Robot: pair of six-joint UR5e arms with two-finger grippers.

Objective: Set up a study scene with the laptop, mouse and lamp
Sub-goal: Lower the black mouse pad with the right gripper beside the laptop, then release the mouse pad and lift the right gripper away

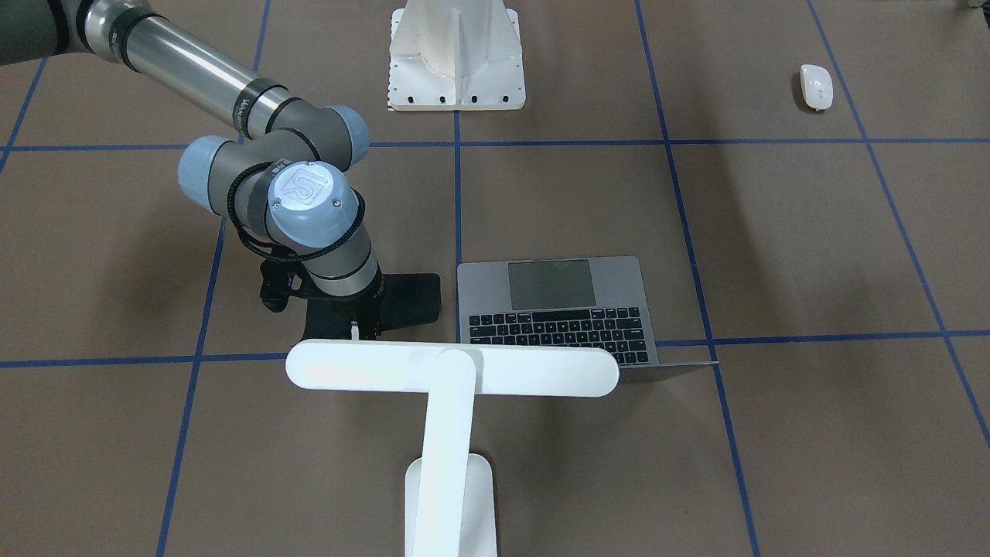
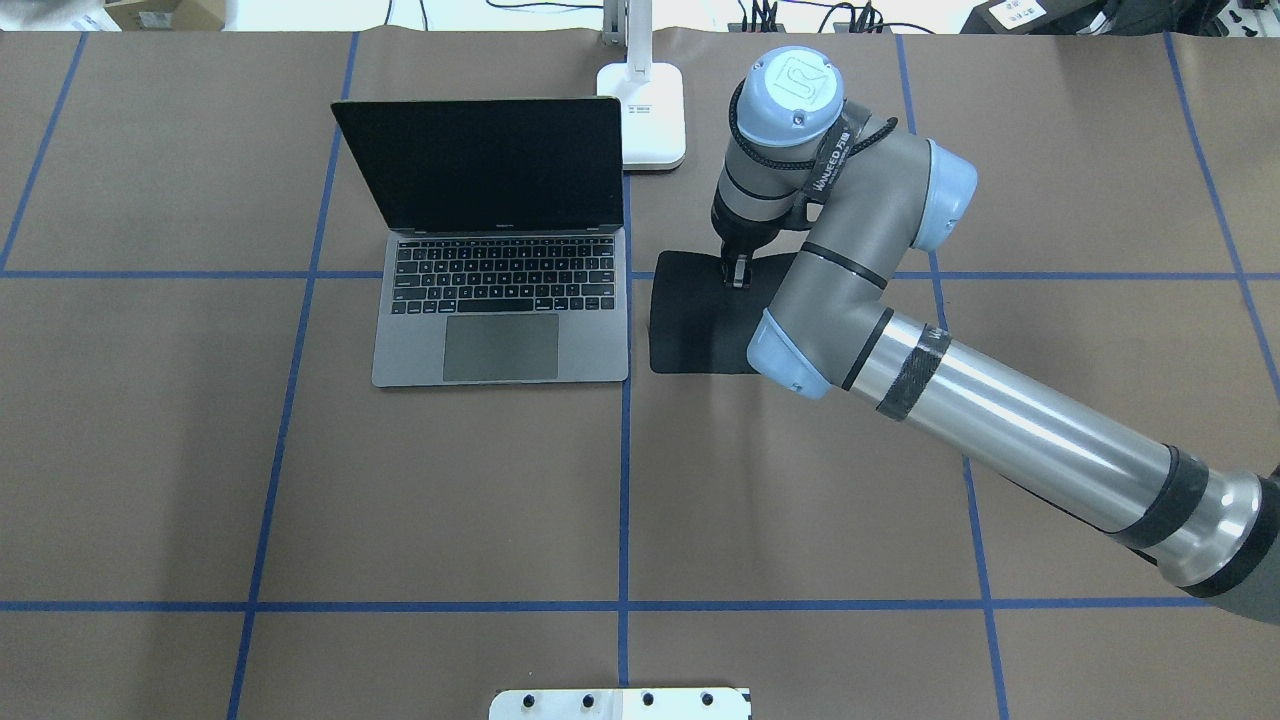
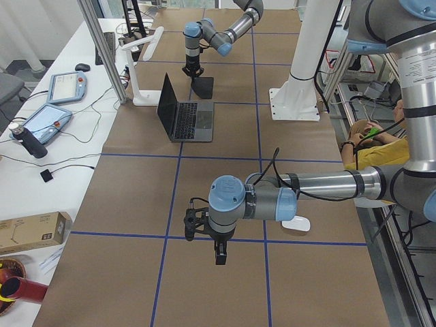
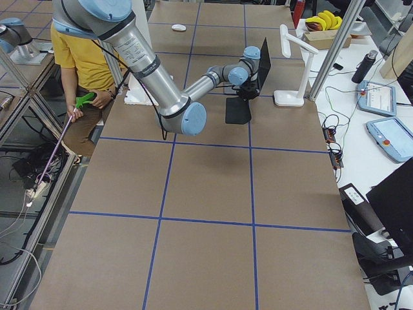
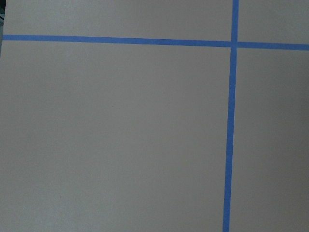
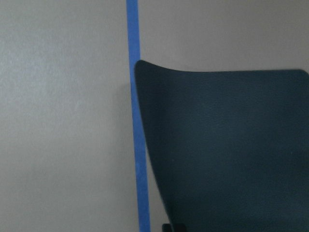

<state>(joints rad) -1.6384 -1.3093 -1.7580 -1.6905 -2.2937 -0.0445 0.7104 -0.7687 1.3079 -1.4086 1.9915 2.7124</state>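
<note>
The laptop (image 2: 500, 300) stands open at the table's far middle. The white lamp (image 1: 452, 370) stands behind it, its base (image 2: 655, 115) beside the screen. The white mouse (image 1: 816, 86) lies near the robot's left side, close to the left arm (image 3: 296, 223). My right gripper (image 2: 737, 275) points down, shut on the far edge of a black pad (image 2: 700, 325) right of the laptop; the pad fills much of the right wrist view (image 6: 227, 145). My left gripper (image 3: 219, 255) hangs over bare table; I cannot tell whether it is open or shut.
The white bolted pedestal (image 1: 456, 58) stands at the robot's side of the table. Blue tape lines (image 5: 231, 121) cross the brown table cover. An operator in a yellow shirt (image 4: 77, 64) sits beside the table. Tablets (image 3: 48, 119) and cables lie on the white side bench.
</note>
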